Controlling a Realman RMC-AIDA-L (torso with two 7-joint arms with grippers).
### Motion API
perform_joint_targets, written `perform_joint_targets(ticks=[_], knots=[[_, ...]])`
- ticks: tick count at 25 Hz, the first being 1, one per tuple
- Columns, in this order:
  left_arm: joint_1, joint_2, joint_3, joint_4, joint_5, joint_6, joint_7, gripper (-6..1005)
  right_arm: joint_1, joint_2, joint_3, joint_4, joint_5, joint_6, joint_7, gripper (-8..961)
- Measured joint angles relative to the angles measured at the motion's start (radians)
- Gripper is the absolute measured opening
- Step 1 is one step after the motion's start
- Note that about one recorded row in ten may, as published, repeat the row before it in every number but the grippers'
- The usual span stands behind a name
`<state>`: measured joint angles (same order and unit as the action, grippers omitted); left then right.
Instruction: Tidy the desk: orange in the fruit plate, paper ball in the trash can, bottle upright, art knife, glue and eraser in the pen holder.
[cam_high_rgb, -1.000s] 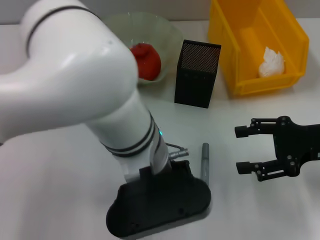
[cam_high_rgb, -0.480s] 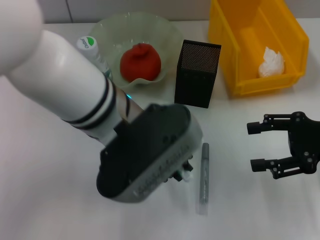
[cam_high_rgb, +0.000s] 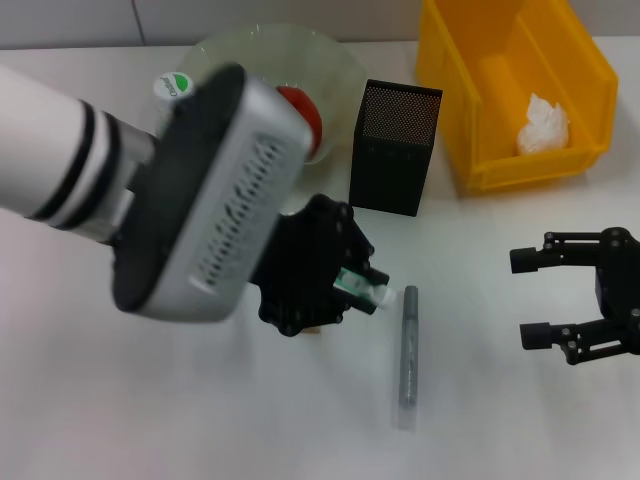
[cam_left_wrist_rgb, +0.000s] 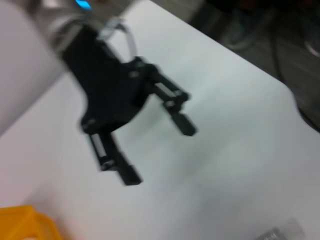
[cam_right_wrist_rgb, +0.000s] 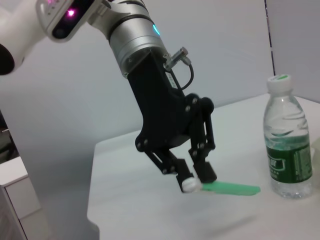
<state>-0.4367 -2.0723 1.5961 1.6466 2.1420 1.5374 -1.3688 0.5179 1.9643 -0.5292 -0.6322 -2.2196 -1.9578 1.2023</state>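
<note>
The glue (cam_high_rgb: 372, 293) is a small stick with a green body and a white cap. It is pinched at its cap end between the fingers of the left gripper (cam_high_rgb: 350, 280), and in the right wrist view it hangs up off the table, lying almost flat. The pen holder (cam_high_rgb: 395, 150) stands near it, a bit farther back on the table, with its top open. To do this step well, I think the arm should bring the glue right over that open top, tip it so one end points down, and only then let go (if it stays flat it could land across the rim and roll off). The art knife (cam_high_rgb: 408, 345) lies on the table just beside the gripper, so the arm should keep clear of it. The orange (cam_high_rgb: 302, 110) sits in the fruit plate (cam_high_rgb: 340, 65), the paper ball (cam_high_rgb: 543, 125) is in the trash can (cam_high_rgb: 470, 110), and the bottle (cam_right_wrist_rgb: 285, 145) stands upright. The right gripper (cam_high_rgb: 545, 300) waits low over the table at the right, fingers spread, holding nothing. The table (cam_high_rgb: 150, 420) is smooth and white. A plain grey wall stands behind it.
</note>
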Motion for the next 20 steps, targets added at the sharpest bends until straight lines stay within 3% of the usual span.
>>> perform_joint_targets(ticks=[11,14,17,18,20], knots=[[0.034,0.002,-0.193,-0.067,-0.187,0.062,-0.055,190,-0.002,0.002,0.025,0.012,0.008,-0.020,-0.002,808],[0.052,0.002,-0.306,-0.193,-0.338,0.077,-0.083,190,-0.002,0.009,0.046,0.037,0.017,-0.010,-0.015,807],[0.053,0.002,-0.326,-0.221,-0.365,0.083,-0.084,190,0.004,0.006,0.052,0.075,0.031,-0.001,-0.035,807],[0.056,0.003,-0.385,-0.305,-0.432,0.112,-0.081,190,0.009,0.006,0.054,0.083,0.034,-0.001,-0.044,807],[0.060,0.003,-0.418,-0.368,-0.470,0.122,-0.068,190,0.010,0.008,0.055,0.084,0.034,0.000,-0.052,807]])
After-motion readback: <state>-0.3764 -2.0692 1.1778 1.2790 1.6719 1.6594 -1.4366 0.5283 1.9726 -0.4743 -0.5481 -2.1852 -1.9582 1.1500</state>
